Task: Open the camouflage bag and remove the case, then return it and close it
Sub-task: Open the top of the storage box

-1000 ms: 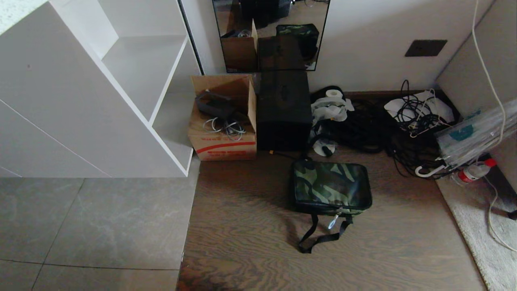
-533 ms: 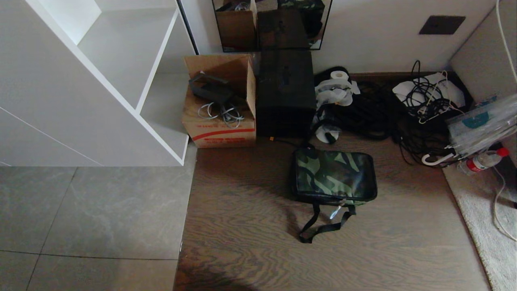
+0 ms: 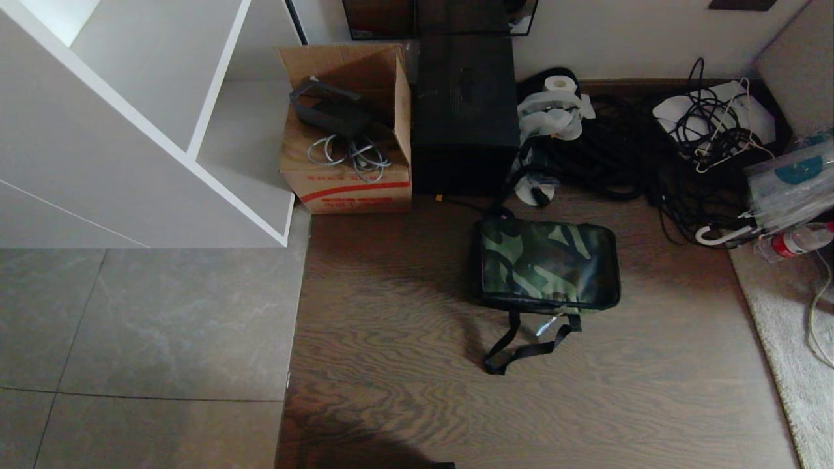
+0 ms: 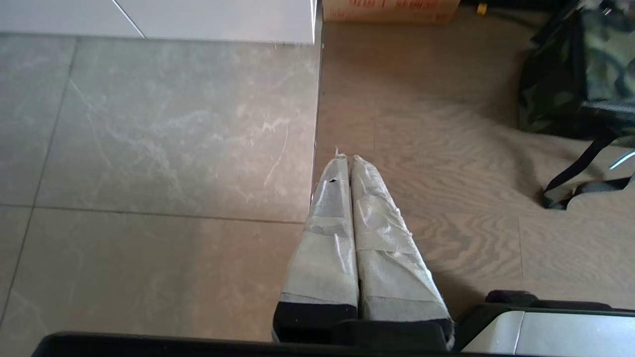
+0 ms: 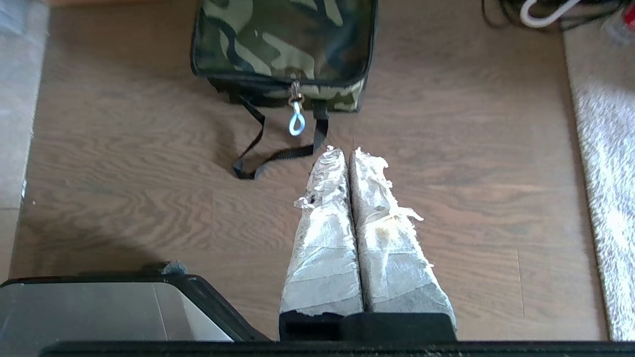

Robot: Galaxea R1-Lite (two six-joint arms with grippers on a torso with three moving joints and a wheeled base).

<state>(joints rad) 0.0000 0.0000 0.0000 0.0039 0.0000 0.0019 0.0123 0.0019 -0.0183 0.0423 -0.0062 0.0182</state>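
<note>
The camouflage bag [image 3: 547,264] lies zipped shut on the wooden floor, its black strap [image 3: 518,348] and white zipper pull [image 3: 542,326] trailing toward me. The case is hidden. Neither arm shows in the head view. In the right wrist view my right gripper [image 5: 347,151] is shut and empty, hanging above the floor just short of the camouflage bag [image 5: 283,44] and its zipper pull [image 5: 296,124]. My left gripper [image 4: 347,158] is shut and empty too, over the seam between tile and wood, with the camouflage bag [image 4: 580,74] off to its side.
A brown cardboard box [image 3: 348,130] with cables and a tall black box [image 3: 464,111] stand against the wall behind the bag. Tangled black cables [image 3: 651,156], a water bottle [image 3: 791,242] and a pale rug [image 3: 798,339] lie to the right. White shelving [image 3: 150,124] stands at the left.
The whole head view has shifted: wall, boxes and bag have slid up the picture as the camera tilted down. Nothing on the floor has moved.
</note>
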